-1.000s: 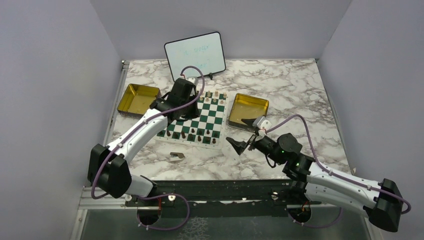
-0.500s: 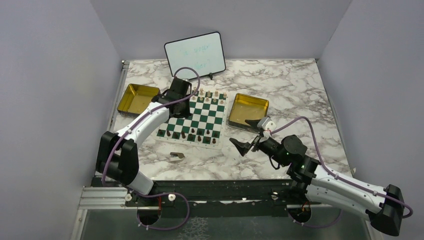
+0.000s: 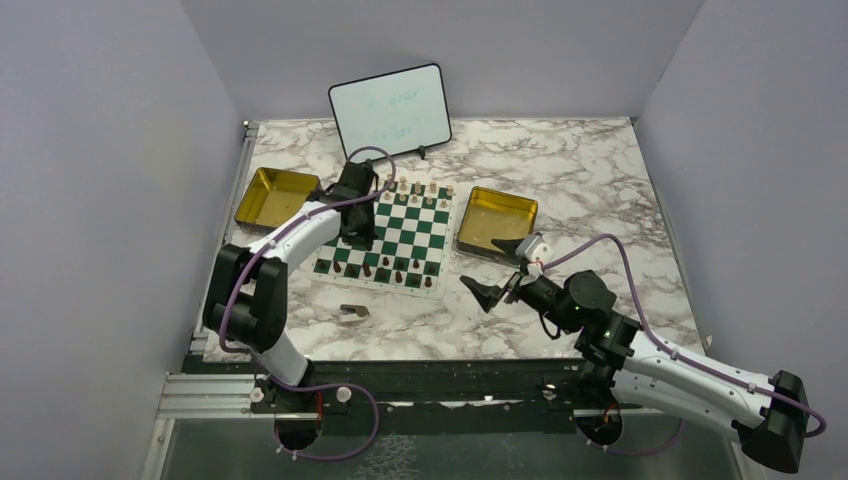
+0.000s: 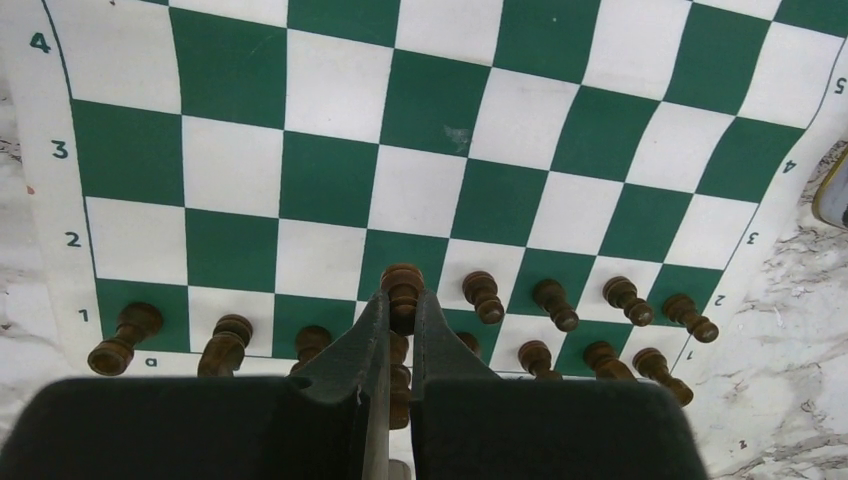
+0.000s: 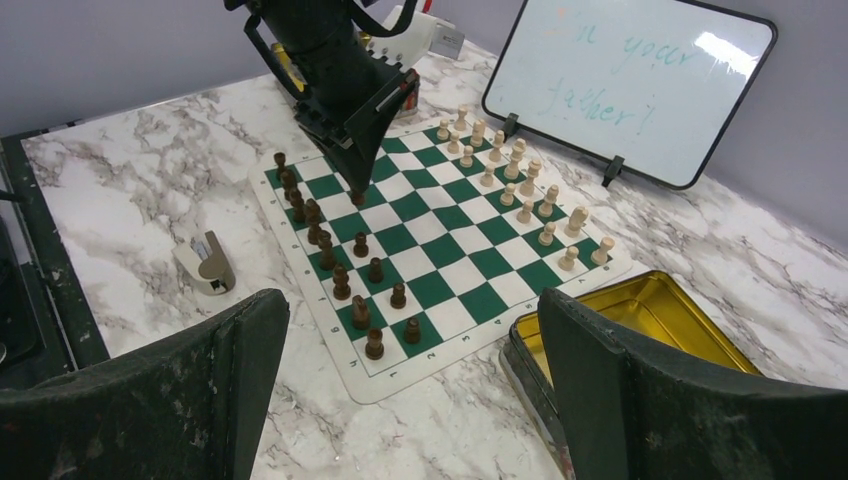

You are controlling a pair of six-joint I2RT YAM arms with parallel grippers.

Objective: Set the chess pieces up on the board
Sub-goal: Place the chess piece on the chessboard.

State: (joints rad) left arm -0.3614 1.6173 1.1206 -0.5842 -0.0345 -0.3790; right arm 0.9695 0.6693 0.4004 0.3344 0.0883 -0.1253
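Observation:
The board (image 3: 412,232) lies mid-table, green and white checks. Dark brown chess pieces (image 4: 483,296) stand in two rows along its near edge (image 5: 342,282). Light tan pieces (image 5: 512,166) line the far edge (image 3: 420,188). My left gripper (image 4: 400,312) points down over the board's left side (image 3: 358,226), shut on a dark brown pawn (image 4: 402,284). The pawn's base shows beyond the fingertips and its head is hidden. My right gripper (image 5: 410,305) hangs open and holds nothing, right of the board's near corner (image 3: 497,277).
Gold tins flank the board, one on the left (image 3: 275,198) and one on the right (image 3: 497,220). The right tin sits just beyond my right gripper (image 5: 650,320). A whiteboard (image 3: 390,108) leans at the back. A small greyish device (image 3: 352,313) lies on the marble before the board.
The left arm has folded more upright and carried its gripper slightly toward the board's left edge, still shut. The right gripper drifted a little right and stayed open.

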